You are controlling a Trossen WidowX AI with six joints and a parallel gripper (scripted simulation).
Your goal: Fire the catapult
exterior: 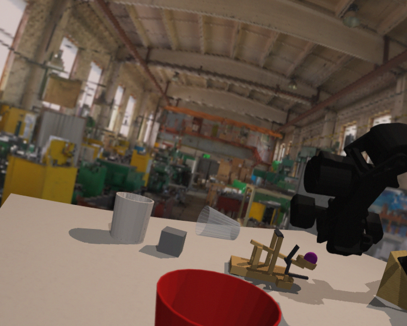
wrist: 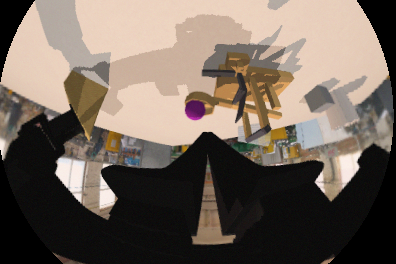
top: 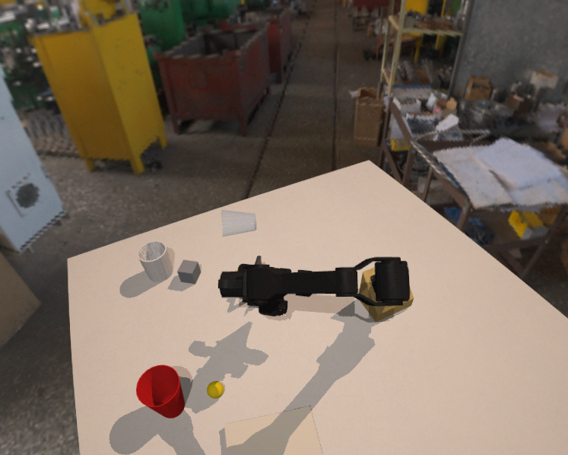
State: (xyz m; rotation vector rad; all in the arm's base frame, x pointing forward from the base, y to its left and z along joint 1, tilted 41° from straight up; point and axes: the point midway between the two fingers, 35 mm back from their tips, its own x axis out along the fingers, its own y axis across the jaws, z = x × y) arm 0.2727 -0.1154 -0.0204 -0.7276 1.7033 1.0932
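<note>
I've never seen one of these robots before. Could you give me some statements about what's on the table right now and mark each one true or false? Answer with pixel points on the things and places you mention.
1. A purple ball point(exterior: 310, 258) point(wrist: 194, 110) sits in the catapult's cup. True.
2. The claw point(wrist: 206, 136) is gripping the yellow ball point(top: 215, 389). False: the claw is shut with nothing in it, and that ball lies on the table.
3. The white mug point(top: 157, 262) point(exterior: 131, 217) stands upright. True.
4. The red cup point(top: 160, 390) point(exterior: 216, 298) is lying on its side. False: it stands upright, open end up.
5. The gray block point(top: 188, 272) point(exterior: 172, 241) point(wrist: 319, 98) is inside the white mug. False: it is on the table beside the mug.
6. The clear cup point(top: 239, 222) point(exterior: 217, 224) is tipped on its side. True.
</note>
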